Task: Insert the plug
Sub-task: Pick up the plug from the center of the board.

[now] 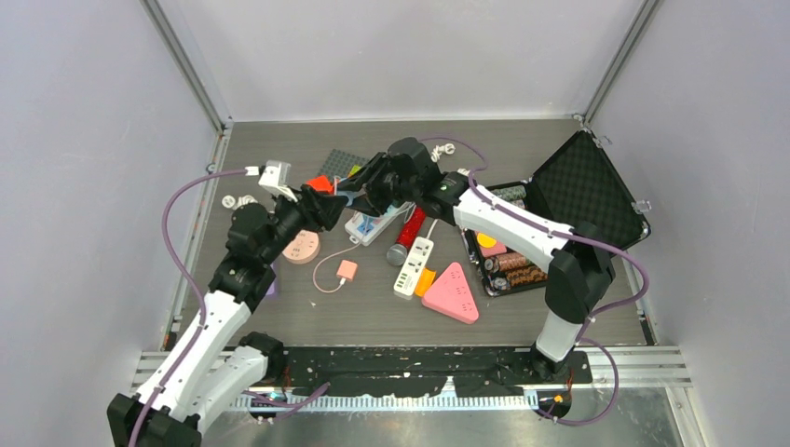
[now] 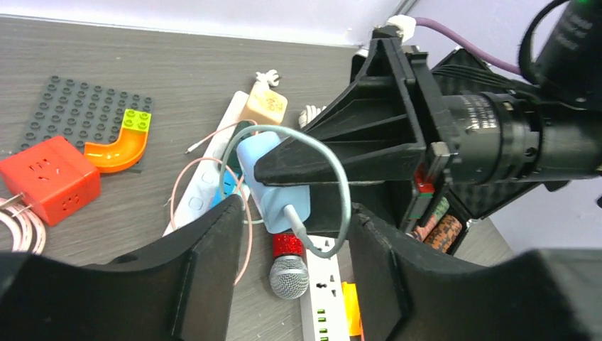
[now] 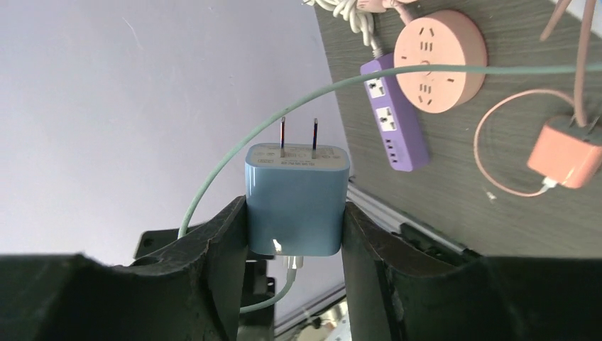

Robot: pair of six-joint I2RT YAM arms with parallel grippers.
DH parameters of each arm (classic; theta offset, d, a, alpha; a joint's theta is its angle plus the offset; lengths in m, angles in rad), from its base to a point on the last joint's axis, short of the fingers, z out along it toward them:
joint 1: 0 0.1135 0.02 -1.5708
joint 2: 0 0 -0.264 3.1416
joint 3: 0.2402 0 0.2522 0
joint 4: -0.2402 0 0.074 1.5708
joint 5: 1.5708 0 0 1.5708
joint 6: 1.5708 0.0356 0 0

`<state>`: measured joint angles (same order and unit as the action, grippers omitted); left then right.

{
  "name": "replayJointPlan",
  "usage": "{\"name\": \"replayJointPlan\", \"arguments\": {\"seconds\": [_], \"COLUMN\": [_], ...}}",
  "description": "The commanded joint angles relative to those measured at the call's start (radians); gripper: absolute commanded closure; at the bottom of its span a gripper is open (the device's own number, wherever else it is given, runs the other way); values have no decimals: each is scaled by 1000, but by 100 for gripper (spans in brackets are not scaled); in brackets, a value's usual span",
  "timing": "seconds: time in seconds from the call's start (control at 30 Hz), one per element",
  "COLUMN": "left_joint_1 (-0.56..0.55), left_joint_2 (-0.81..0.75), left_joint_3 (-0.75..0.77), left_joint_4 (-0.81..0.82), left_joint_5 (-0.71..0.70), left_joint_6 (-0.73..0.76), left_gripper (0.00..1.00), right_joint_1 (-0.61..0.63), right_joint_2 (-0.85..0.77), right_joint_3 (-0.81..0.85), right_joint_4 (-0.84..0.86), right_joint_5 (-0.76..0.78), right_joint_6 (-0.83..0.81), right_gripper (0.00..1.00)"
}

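Observation:
The plug (image 3: 297, 199) is a light blue charger block with two metal prongs and a pale green cable. My right gripper (image 3: 294, 210) is shut on its sides, prongs pointing away from the wrist. In the top view the right gripper (image 1: 361, 191) holds it above the table's middle, facing my left gripper (image 1: 323, 207). Seen from the left wrist, the plug (image 2: 273, 181) hangs just ahead of the left gripper (image 2: 294, 241). That gripper is open, its fingers (image 2: 206, 263) apart on either side of the plug's cable end without touching it.
Under the grippers lie a white power strip (image 1: 373, 226) with blue sockets, a red microphone (image 1: 407, 233) and a second white strip (image 1: 415, 265). Around them are a round pink socket (image 1: 301, 248), purple strip (image 3: 395, 114), pink charger (image 1: 347, 271), pink triangular socket (image 1: 454, 291), red cube (image 2: 46, 177) and open black case (image 1: 568, 200).

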<state>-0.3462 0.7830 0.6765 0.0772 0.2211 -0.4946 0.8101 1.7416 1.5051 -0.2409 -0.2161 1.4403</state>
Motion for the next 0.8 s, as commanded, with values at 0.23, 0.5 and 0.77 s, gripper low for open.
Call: {"name": "replayJointPlan", "arguments": {"seconds": [0.23, 0.5, 0.77], "left_joint_1": [-52, -65, -77], "left_joint_2": [102, 110, 138], "left_joint_3": [75, 93, 102], "left_joint_4": [-3, -35, -55], "left_joint_5": [-78, -179, -208], "left_joint_6": [-87, -151, -180], "left_gripper": [45, 56, 59], "right_joint_1": [6, 9, 25], "right_joint_2": [-64, -66, -52], "right_joint_3": [7, 0, 25], "right_joint_4": [107, 105, 72], "right_joint_5": [-5, 7, 26], "right_joint_6": [212, 204, 163], "right_gripper": [85, 85, 84]}}
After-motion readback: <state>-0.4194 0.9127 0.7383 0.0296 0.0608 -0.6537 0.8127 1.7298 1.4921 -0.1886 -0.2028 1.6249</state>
